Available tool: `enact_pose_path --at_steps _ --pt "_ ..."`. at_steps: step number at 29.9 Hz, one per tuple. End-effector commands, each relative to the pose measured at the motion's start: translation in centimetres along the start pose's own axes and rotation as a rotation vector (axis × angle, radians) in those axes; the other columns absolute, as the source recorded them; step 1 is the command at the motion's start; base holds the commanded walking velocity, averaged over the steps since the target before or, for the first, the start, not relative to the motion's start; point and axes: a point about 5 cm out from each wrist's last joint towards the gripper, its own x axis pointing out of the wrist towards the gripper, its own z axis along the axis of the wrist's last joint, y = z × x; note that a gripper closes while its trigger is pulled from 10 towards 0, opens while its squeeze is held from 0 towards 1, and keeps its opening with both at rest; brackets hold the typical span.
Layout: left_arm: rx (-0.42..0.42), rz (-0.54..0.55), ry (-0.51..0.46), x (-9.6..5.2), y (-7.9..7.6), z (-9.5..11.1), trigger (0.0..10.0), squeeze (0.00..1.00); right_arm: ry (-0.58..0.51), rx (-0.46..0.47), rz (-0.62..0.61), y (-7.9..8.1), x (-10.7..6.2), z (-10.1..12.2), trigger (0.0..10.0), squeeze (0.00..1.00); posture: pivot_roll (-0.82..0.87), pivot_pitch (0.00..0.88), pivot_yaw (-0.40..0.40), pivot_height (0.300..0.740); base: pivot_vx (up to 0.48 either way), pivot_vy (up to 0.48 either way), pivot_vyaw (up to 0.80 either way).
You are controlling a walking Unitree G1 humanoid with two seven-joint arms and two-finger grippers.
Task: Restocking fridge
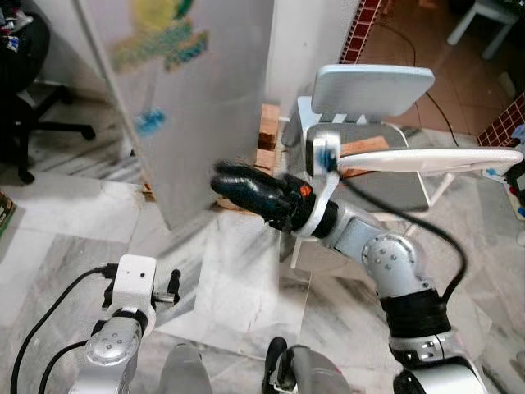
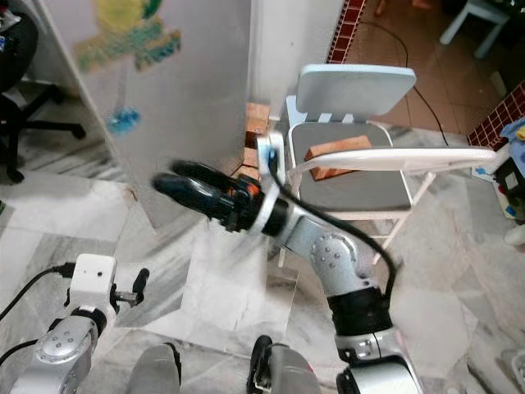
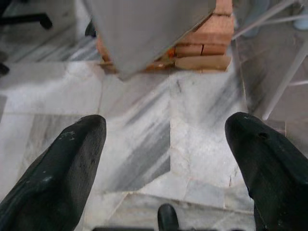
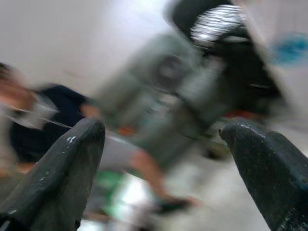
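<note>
A: Fridge? 
B: Grey fridge door (image 1: 184,98), tall flat panel, upright, long axis vertical, colourful stickers blurred on it. It stands ahead on the left, its bottom corner over the marble floor (image 1: 238,279), bricks (image 3: 202,45) just behind.

A: Containers? 
B: Can't make any out.

A: Left gripper? 
B: Left gripper (image 3: 166,159) low over the floor, fingers spread, nothing between.

A: Right gripper? 
B: Right gripper (image 1: 234,185) raised, blurred, pointing left at the door's edge; fingers apart, empty. Chair (image 1: 373,90) behind it. Right wrist view shows a blurred seated person (image 4: 43,120).
</note>
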Motion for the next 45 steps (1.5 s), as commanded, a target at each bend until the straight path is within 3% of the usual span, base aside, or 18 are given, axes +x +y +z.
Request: enact_pose_path --at_steps 1,5,7,8,10,16,24,26,33,45 --pt "0.001 -0.009 -0.009 0.2 -0.3 0.0 10.0 0.00 0.049 -0.129 -0.265 -2.6 -1.4 -1.6 10.0 0.00 0.20 0.104 -0.061 0.740 0.000 0.000 0.00" --pt "-0.029 0.013 -0.047 0.7 -0.3 0.7 10.0 0.00 0.027 -0.203 -0.650 -4.6 -4.0 -1.7 10.0 0.00 0.19 0.092 -0.057 0.740 0.000 0.000 0.00" --pt "-0.030 0.018 -0.062 1.1 -0.3 0.9 10.0 0.00 0.037 -0.241 -0.771 -5.1 -5.3 -1.5 10.0 0.00 0.17 0.080 -0.048 0.740 0.000 0.000 0.00" --pt "-0.030 0.018 -0.062 1.1 -0.3 0.9 10.0 0.00 0.037 -0.241 -0.771 -5.1 -5.3 -1.5 10.0 0.00 0.17 0.080 -0.048 0.740 0.000 0.000 0.00" --pt "-0.021 -0.010 -0.092 1.7 -0.8 1.2 10.0 0.00 0.074 -0.397 -0.851 -5.8 -6.7 -1.6 10.0 0.00 0.14 0.057 -0.027 0.740 0.000 0.000 0.00" --pt "0.009 -0.008 -0.157 2.5 -0.9 1.7 10.0 0.00 0.088 -0.517 -0.935 -5.8 -8.4 -2.6 10.0 0.00 0.10 0.000 -0.017 0.740 0.000 0.000 0.00" --pt "0.000 0.028 -0.187 3.7 -0.2 1.7 10.0 0.00 -0.040 -0.524 -1.108 -5.3 -9.6 -2.9 10.0 0.00 0.09 0.000 -0.012 0.740 0.000 0.000 0.00" --pt "0.003 0.023 -0.222 4.1 -0.3 2.3 10.0 0.00 -0.103 -0.454 -1.167 -5.1 -10.2 -2.9 10.0 0.00 0.08 0.000 -0.007 0.740 0.000 0.000 0.00" --pt "-0.004 -0.006 -0.259 4.9 -0.9 2.8 10.0 0.00 -0.109 -0.477 -1.171 -4.4 -11.2 -3.1 10.0 0.00 0.03 0.000 0.010 0.740 0.000 0.000 0.00" --pt "-0.006 -0.005 -0.266 5.1 -1.1 3.0 10.0 0.00 -0.103 -0.491 -1.172 -4.4 -11.0 -2.8 10.0 0.00 0.03 0.000 0.015 0.740 0.000 0.000 0.00"
